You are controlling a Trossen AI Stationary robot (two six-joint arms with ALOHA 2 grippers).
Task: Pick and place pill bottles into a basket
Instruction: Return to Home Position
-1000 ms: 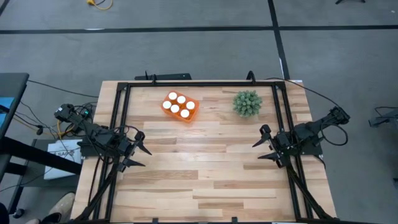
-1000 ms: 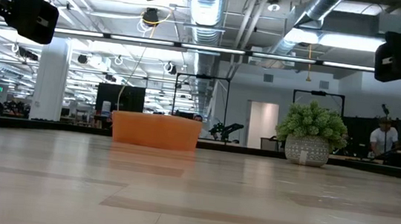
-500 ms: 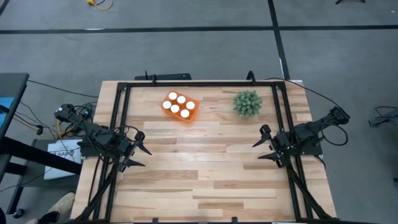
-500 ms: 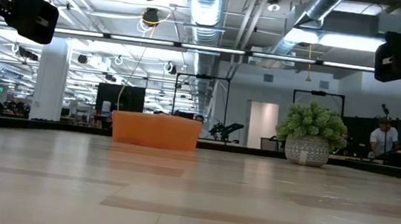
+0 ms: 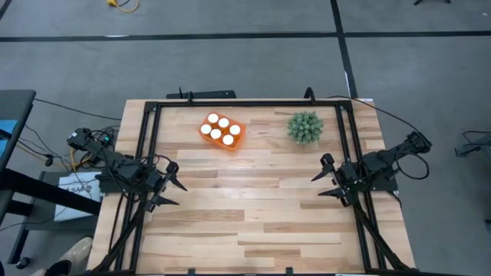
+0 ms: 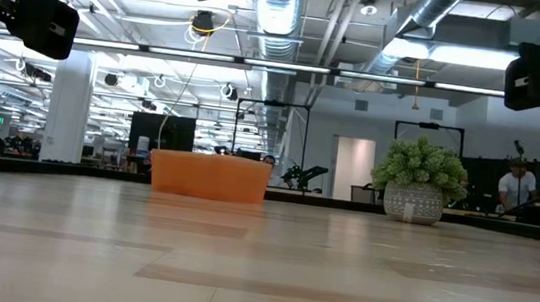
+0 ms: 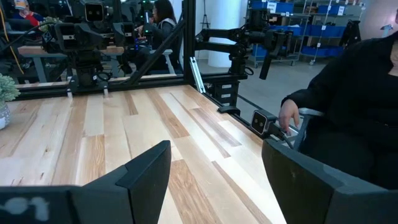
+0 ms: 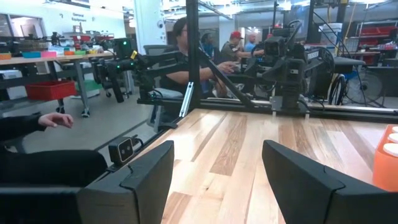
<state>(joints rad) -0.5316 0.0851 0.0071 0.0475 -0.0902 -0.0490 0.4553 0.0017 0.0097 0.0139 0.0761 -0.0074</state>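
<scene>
We log the left pincer point(image 7: 216, 150) with fingers spread wide over the wooden surface point(image 7: 155, 118); right arm point(image 7: 87, 37) opposite; a person's hand point(image 7: 288, 118) near the edge.

Bright ceiling lights point(image 6: 408, 49) give even, soft-shadowed light.

The high view looks straight down on the whole worktop point(image 5: 253, 215). The low view sits at worktop height by the near edge, facing level toward the far edge, and shares the basket point(image 6: 210, 177) and plant point(image 6: 418, 180) with it. Each wrist view looks low across the worktop from one side edge to the other.
</scene>
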